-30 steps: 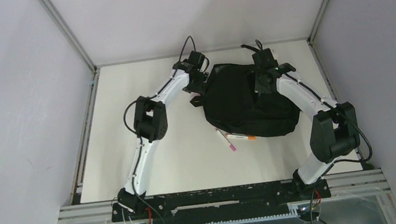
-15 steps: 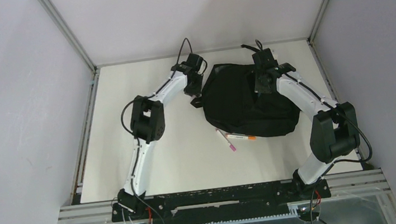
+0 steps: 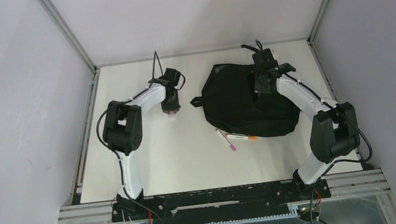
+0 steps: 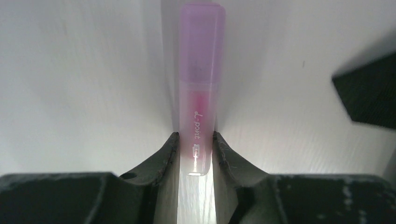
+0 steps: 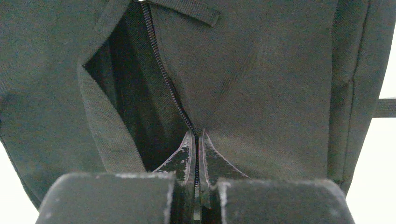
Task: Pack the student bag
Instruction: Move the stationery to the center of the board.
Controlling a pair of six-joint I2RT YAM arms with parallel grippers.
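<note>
The student bag (image 3: pixel 248 106) is a floppy black backpack lying at the back right of the table. My right gripper (image 3: pixel 263 87) is shut on the bag's zipper edge, and its wrist view shows the jaws (image 5: pixel 196 140) pinching the zipper beside the open slit (image 5: pixel 126 88). My left gripper (image 3: pixel 171 111) is left of the bag, low over the table and apart from the bag. It is shut on a pink highlighter (image 4: pixel 200 88), whose capped end points away from the fingers. The highlighter's tip shows in the top view (image 3: pixel 171 115).
A pink pen (image 3: pixel 226 141) and an orange-tipped pen (image 3: pixel 242 137) lie at the bag's near edge. A bag strap (image 3: pixel 197 101) sticks out to the left; a black corner of it shows in the left wrist view (image 4: pixel 369 95). Frame rails line the table's sides.
My left arm has swung left, away from the bag's left edge, and now holds the highlighter over bare table. The right arm and the bag have not moved.
</note>
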